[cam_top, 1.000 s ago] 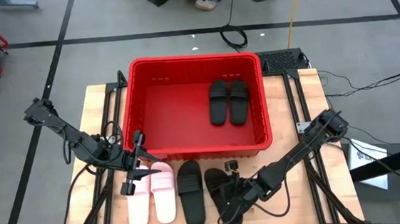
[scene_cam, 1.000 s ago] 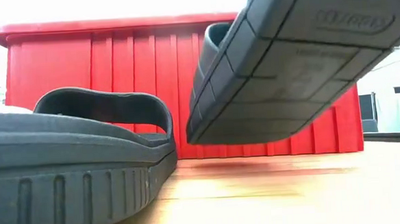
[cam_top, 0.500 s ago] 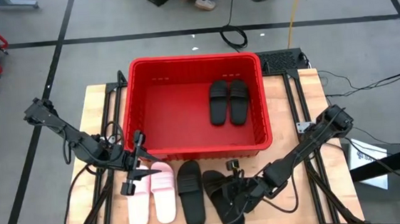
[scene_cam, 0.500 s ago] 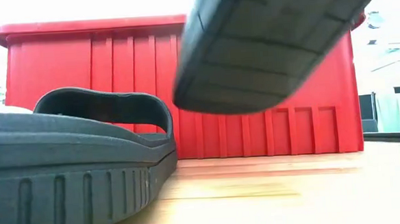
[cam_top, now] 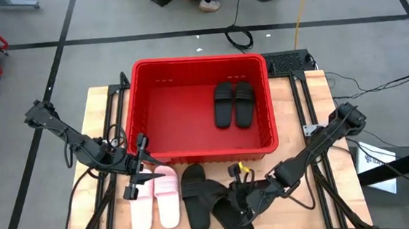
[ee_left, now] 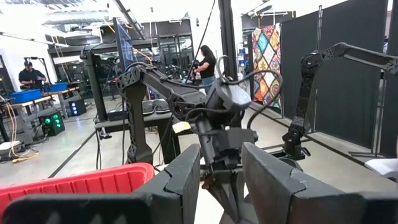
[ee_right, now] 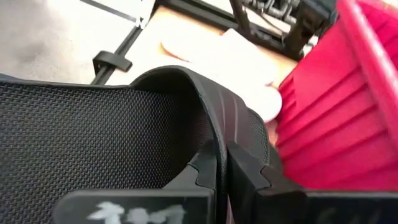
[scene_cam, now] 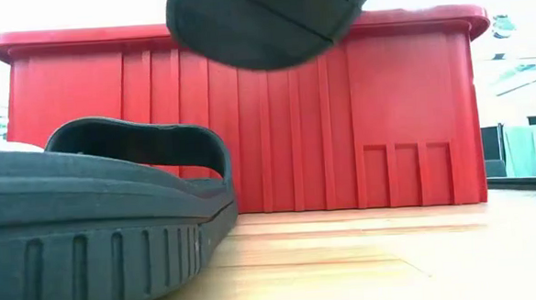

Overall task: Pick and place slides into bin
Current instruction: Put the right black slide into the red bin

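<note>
The red bin (cam_top: 139,105) stands at the table's middle with two black slides (cam_top: 233,103) lying inside, near its right wall. On the table in front of the bin, two light pink slides (cam_top: 155,200) and one black slide (cam_top: 193,197) lie sole down. My right gripper (cam_top: 241,193) is shut on another black slide (cam_top: 225,209), which hangs above the table and shows at the top of the low view (scene_cam: 270,17). My left gripper (cam_top: 139,175) is open and empty over the far ends of the pink slides. My right gripper pinches the black slide's wide strap (ee_right: 214,134) between its two fingers, one finger (ee_right: 202,171) on the footbed side under the strap and one (ee_right: 249,174) outside it. The fingers come slanting from the table's right. The slide is lifted clear of the table and tilted.
The bin's ribbed near wall (scene_cam: 276,131) rises right behind the slides on the table. The resting black slide fills the low view's left foreground (scene_cam: 89,233). Bare wood lies to the right of the bin (cam_top: 299,114). People stand in the room beyond the table (ee_left: 204,62).
My right gripper has gone up and a little toward the table's left with the black slide. The slide has risen from just above the table to well clear of it and has turned about in the hold.
</note>
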